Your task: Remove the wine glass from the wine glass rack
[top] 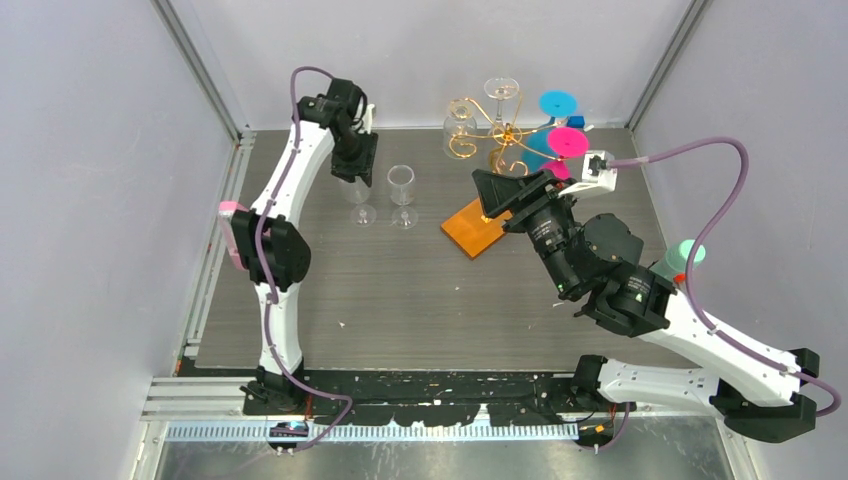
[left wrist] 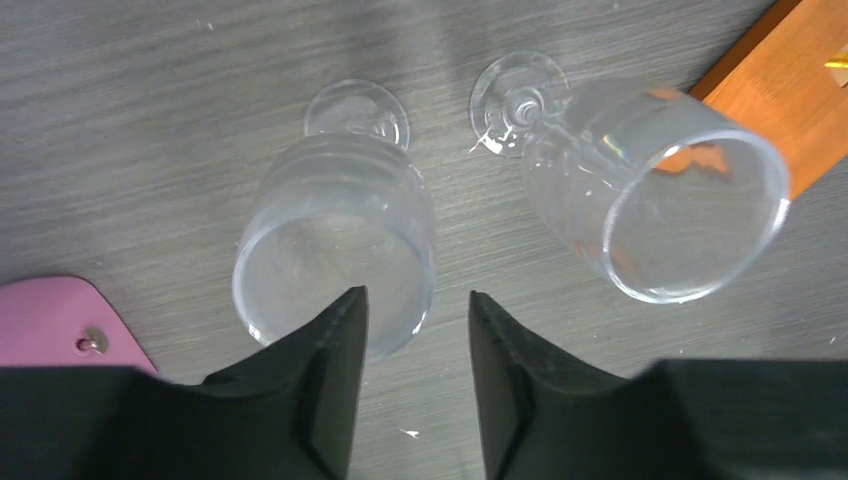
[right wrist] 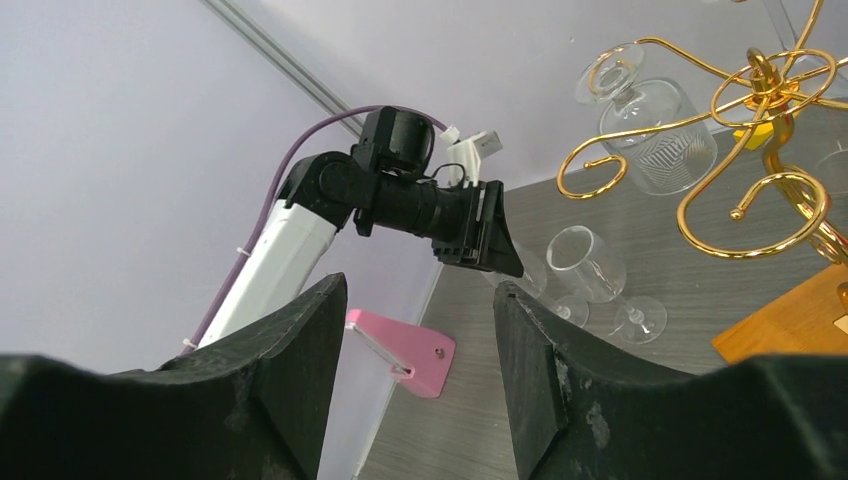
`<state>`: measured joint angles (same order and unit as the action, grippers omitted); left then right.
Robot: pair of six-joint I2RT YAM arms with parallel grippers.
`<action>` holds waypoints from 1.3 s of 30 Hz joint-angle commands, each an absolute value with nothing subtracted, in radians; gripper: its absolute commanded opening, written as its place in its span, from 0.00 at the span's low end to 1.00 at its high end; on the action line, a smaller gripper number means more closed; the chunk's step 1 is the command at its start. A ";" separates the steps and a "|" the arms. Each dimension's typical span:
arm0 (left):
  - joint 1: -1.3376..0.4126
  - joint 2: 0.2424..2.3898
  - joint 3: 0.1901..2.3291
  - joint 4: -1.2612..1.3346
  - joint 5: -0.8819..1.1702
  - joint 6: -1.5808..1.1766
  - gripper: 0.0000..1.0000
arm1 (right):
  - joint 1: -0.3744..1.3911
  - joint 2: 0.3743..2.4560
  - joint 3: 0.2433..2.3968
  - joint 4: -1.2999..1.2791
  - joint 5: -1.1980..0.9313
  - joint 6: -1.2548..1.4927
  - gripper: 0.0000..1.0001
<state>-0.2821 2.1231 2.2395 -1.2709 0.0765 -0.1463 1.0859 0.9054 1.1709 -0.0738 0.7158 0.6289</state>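
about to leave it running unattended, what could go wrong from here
1. The left jaws hang open right by the rim of the clear glass. A sideways pull-away could tip it into the second glass standing close beside it.
2. The right arm crowds the wine glass rack. A bump might shake loose the pink glass hanging there.

There was one wine glass rack (top: 476, 230). Two clear wine glasses stood upright off it: a left glass (top: 358, 193) and a right glass (top: 401, 186). Four hung on it: a clear front glass (top: 458, 128), a clear rear glass (top: 501, 88), a cyan glass (top: 559, 103) and a magenta glass (top: 567, 142). One mint-green glass (top: 686, 254) showed apart.
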 commanded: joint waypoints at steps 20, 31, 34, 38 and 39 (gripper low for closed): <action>-0.278 1.529 2.008 -1.081 0.215 -0.136 0.97 | 1.077 1.046 1.457 -0.138 1.063 -0.077 0.79; -0.278 1.257 1.680 -0.916 0.287 -0.182 1.00 | 0.531 1.317 1.896 -0.741 0.620 0.219 0.83; -0.278 1.189 1.574 -0.861 0.290 -0.188 1.00 | 0.380 1.376 1.968 -0.842 0.488 0.309 0.83; -0.278 1.123 1.470 -0.812 0.285 -0.187 1.00 | 0.211 1.426 1.992 -0.913 0.242 0.399 0.83; -0.278 1.114 1.453 -0.801 0.287 -0.187 1.00 | 0.191 1.437 1.990 -0.917 0.174 0.423 0.83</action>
